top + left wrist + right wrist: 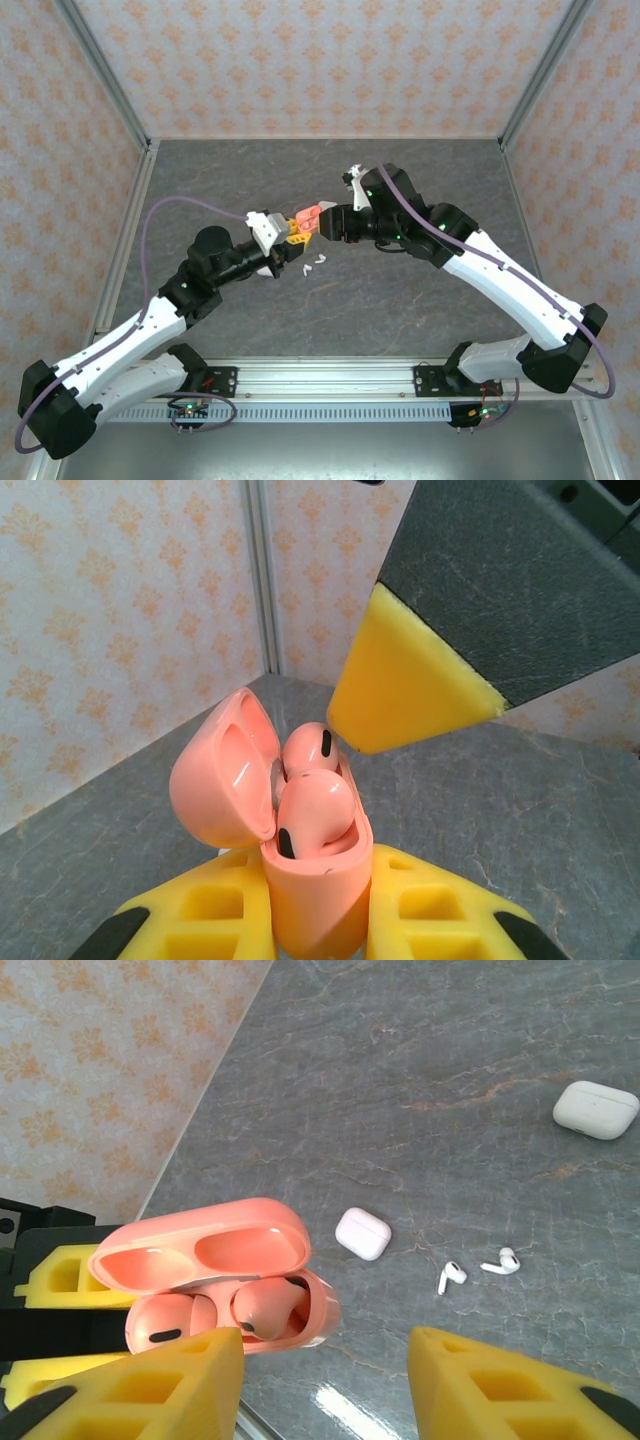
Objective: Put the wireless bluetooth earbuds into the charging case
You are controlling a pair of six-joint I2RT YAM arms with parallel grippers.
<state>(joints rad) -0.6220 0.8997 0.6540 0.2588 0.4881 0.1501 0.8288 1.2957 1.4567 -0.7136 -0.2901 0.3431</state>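
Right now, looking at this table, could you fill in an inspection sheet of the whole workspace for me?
Surface: grey marbled tabletop, flat.
Job's things: open pink case holding two pink earbuds; two white earbuds loose on the tabletop; two closed white cases lying apart.
Clutter: nothing seen.
Grippers: left gripper shut on the pink case; right gripper open beside it.
Cables: a purple cable runs along each arm.
Surroundings: patterned walls, metal frame posts.
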